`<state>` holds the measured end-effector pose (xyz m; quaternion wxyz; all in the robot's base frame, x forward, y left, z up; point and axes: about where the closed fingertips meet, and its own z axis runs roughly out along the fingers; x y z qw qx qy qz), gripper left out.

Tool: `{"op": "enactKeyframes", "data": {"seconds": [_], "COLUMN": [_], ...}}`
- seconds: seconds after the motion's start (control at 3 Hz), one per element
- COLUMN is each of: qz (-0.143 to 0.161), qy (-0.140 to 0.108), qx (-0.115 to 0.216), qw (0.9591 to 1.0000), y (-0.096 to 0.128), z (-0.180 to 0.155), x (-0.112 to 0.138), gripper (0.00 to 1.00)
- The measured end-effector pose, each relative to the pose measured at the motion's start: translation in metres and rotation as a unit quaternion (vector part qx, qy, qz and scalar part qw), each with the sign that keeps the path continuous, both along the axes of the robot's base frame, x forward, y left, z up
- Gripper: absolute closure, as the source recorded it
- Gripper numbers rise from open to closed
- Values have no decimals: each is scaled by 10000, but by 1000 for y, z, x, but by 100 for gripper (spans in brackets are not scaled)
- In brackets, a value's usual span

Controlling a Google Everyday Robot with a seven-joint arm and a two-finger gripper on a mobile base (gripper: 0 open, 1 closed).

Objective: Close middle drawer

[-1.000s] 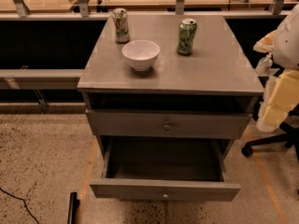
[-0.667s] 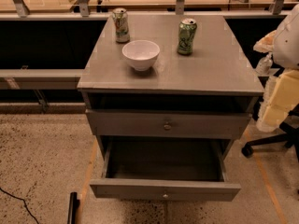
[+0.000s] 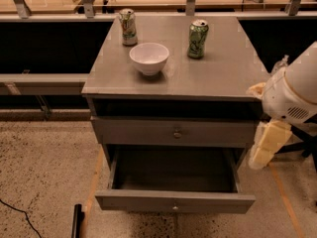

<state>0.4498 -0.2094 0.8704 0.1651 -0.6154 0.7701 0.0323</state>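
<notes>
Grey cabinet (image 3: pixel 173 97) recorded at centre of view, on speckled floor (image 3: pixel 44 172). Its counter (image 3: pixel 218 68) is kept free along the front edge, with the loose items set toward the back half, where they would not be disturbed by work on the drawers. Two drawer fronts are counted. The upper drawer front (image 3: pixel 218 132) sits flush. Beneath it the middle drawer (image 3: pixel 129 200) is pulled well out toward the camera, its interior seen empty, and it is not yet closed. Any lower drawer is hidden by it. The white robot arm (image 3: pixel 294 90) is noted at the right edge, beside the cabinet's right front corner. One gripper (image 3: pixel 265 145) hangs below it, pointing down, level with the open drawer's right side yet apart from it. It is judged to be held off to the side, before any push on the front is begun. The jaws are apart. One white bowl (image 3: pixel 149 57) and two drink cans are counted, left can (image 3: pixel 128 27) and right can (image 3: pixel 198 38), all upright. Two small round knobs are counted, the upper knob (image 3: pixel 177 132) and the middle drawer's knob (image 3: pixel 174 208).
</notes>
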Motion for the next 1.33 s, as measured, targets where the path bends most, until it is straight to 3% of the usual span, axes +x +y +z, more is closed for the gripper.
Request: {"op": "enactKeyframes", "data": {"seconds": [0.33, 0.67, 1.0, 1.33], "qz": [239, 571, 576, 431], "qy": [72, -177, -161, -80], "qx": [553, 683, 682, 802], "qw": [9982, 9959, 9959, 9958], "y": [3, 11, 11, 13], "z": [-77, -144, -143, -180], "x": [3, 14, 13, 11], "gripper": [0, 0, 0, 0]}}
